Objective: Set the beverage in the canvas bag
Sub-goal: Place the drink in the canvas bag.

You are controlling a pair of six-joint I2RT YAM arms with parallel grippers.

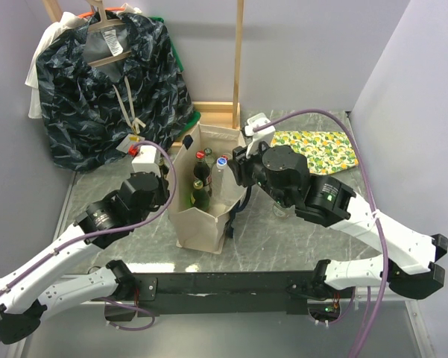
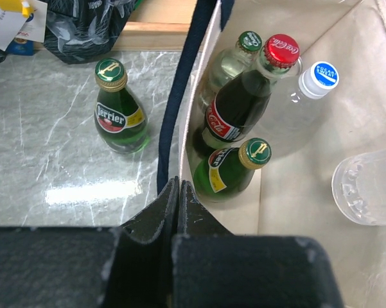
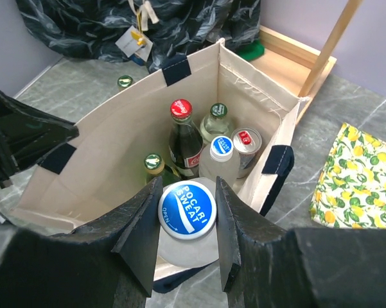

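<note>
Right gripper (image 3: 185,221) is nearest the wrist camera, both fingers clamped on the Pocari Sweat bottle (image 3: 187,208) just under its blue cap. We see the cap facing the lens and the clear body hanging down over the open mouth of the canvas bag (image 3: 115,138). From the left wrist view its ribbed bottom shows against the bag's inner wall. We cannot tell how far in it sits.

Below it, standing inside the bag:
- a second Pocari bottle (image 3: 222,146), white and blue cap
- a Coca-Cola bottle (image 3: 182,131), red cap, just beside it
- a red-topped can (image 3: 246,142) against the right wall
- a clear green-capped bottle (image 3: 218,115) behind
- a green Perrier bottle (image 2: 234,170) nearest the left wall

Left gripper (image 2: 178,192) has its jaws pressed together right on the bag's left rim. The canvas edge and a dark strap (image 2: 180,96) run straight into the fingertips, so it looks like a pinch on the rim.

Outside the bag, another Perrier bottle (image 2: 119,115) stands upright on the marbled table (image 2: 51,167), near the left wall but apart from it.

Farther out, a lemon-print cloth (image 1: 313,149) lies flat to the right. A dark patterned garment (image 1: 108,82) hangs behind on the left, beside a wooden frame (image 1: 238,60).
</note>
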